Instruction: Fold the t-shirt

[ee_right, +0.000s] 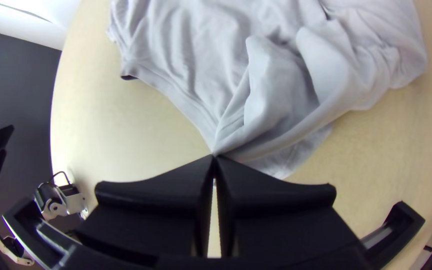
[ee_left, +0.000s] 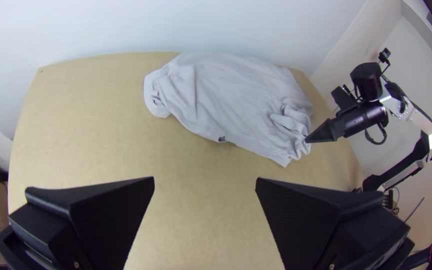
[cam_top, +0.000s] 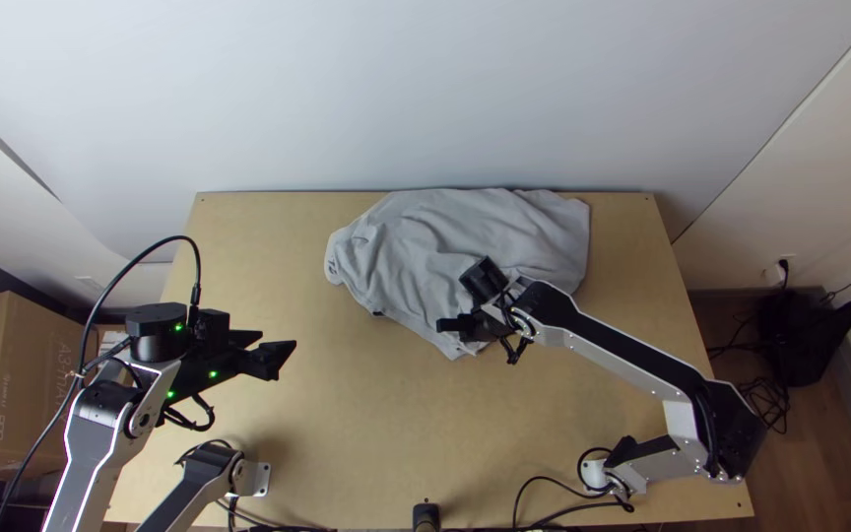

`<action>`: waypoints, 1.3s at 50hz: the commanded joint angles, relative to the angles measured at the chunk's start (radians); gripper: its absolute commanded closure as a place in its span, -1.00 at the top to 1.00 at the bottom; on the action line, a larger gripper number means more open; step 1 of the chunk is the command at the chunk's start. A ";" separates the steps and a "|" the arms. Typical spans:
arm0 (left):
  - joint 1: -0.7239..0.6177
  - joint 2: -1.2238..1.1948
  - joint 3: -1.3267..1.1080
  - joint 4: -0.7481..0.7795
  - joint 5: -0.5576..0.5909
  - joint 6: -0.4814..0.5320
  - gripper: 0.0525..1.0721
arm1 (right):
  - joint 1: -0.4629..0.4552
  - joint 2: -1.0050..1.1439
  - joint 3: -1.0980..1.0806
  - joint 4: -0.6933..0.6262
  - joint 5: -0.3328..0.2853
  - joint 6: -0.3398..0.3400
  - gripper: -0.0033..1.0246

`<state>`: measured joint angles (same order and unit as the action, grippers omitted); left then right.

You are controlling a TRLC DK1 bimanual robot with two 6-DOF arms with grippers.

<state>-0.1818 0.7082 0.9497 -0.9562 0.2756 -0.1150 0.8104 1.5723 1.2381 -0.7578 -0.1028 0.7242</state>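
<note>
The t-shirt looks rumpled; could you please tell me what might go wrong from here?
The right gripper pinches only a small bit of the t-shirt, which may slip out. Folds gathered by that grip could become creases. The t-shirt reaches the far edge of the table, so part might slide over it.

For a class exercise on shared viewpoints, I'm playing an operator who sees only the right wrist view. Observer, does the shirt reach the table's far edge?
Observer: Yes. In the top view, the far side of the shirt lies along the far edge of the table.
Operator: How wide is the left hand open?
Observer: In the left wrist view, the left hand has its fingers wide apart, with bare wood showing between them.
</note>
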 commanded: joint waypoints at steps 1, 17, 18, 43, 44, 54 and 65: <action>-0.004 0.014 -0.015 0.024 -0.015 0.006 0.92 | 0.001 -0.066 0.061 0.002 0.003 -0.012 -0.95; -0.022 0.050 -0.020 0.077 -0.021 -0.006 0.91 | -0.160 -0.278 0.119 0.006 0.003 -0.083 -0.95; -0.030 0.053 -0.020 0.079 -0.021 -0.006 0.91 | -0.177 -0.290 0.121 0.011 0.003 -0.097 -0.95; -0.199 0.191 -0.184 0.465 -0.148 0.037 0.90 | -0.287 -0.406 0.161 0.107 0.003 -0.189 -0.95; -0.212 0.203 -0.196 0.496 -0.167 0.048 0.89 | -0.287 -0.411 0.161 0.107 0.003 -0.189 -0.95; -0.384 0.335 -0.338 0.878 -0.423 0.270 0.89 | -0.278 -0.431 0.176 0.107 0.003 -0.187 -0.95; -0.447 0.542 -0.385 1.209 -0.524 0.442 0.89 | -0.277 -0.431 0.193 0.106 0.003 -0.184 -0.95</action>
<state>-0.6125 1.1751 0.5938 0.1478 -0.2214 0.2218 0.5282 1.1656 1.3941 -0.6662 -0.1020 0.5446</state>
